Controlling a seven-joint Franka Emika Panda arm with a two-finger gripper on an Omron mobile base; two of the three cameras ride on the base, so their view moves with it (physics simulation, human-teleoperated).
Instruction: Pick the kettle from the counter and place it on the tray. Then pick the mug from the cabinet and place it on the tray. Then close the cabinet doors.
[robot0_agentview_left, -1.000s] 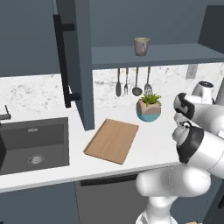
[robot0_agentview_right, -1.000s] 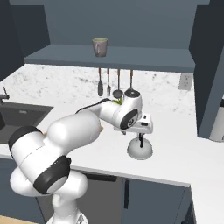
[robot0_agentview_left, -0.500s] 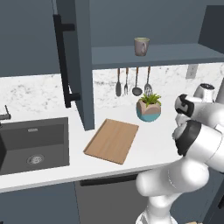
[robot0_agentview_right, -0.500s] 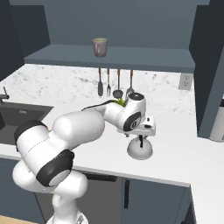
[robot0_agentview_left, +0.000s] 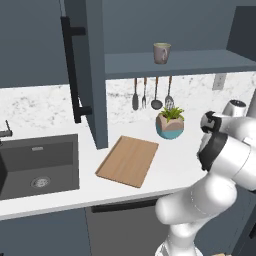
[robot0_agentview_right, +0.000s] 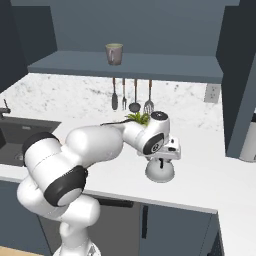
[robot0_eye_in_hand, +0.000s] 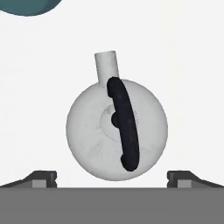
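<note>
A long white tabletop (robot0_agentview_left: 90, 172) is running under a white grey-speckled marble backsplash (robot0_agentview_right: 75, 97); a dark inset sink (robot0_agentview_left: 35, 167) is sitting at its left end; a dark slate-blue cabinet (robot0_agentview_right: 150, 30) is hanging above, its inner shelf (robot0_agentview_right: 125, 65) carrying the greyish mug (robot0_agentview_left: 161, 52); one cabinet door (robot0_agentview_left: 92, 70) is standing open, edge-on in the left base view, with its long black bar handle (robot0_agentview_left: 72, 75) facing left; four utensils (robot0_agentview_right: 132, 95) are hanging on the backsplash under the shelf; a teal-and-tan plant pot (robot0_agentview_left: 170, 125) is standing near them; an outlet (robot0_agentview_right: 212, 92) is showing on the wall to the right; the wooden tray (robot0_agentview_left: 127, 160) is lying flat on the tabletop between the sink and the plant pot, with nothing on it.

The kettle (robot0_eye_in_hand: 117, 131) is sitting on the tabletop right of the plant pot, well apart from the tray; in the right base view the tool (robot0_agentview_right: 161, 159) is hanging directly over it, with the arm's wrist covering the kettle's top; in the hand view the camera is looking straight down on the silver dome, its spout (robot0_eye_in_hand: 106, 63) pointing up the picture and its black arched handle (robot0_eye_in_hand: 124, 124) running nearly top to bottom; the two fingertips (robot0_eye_in_hand: 41, 178) are standing wide apart, released, one on each side of the kettle's body, gripping nothing; whether they are touching the kettle is not clear.
</note>
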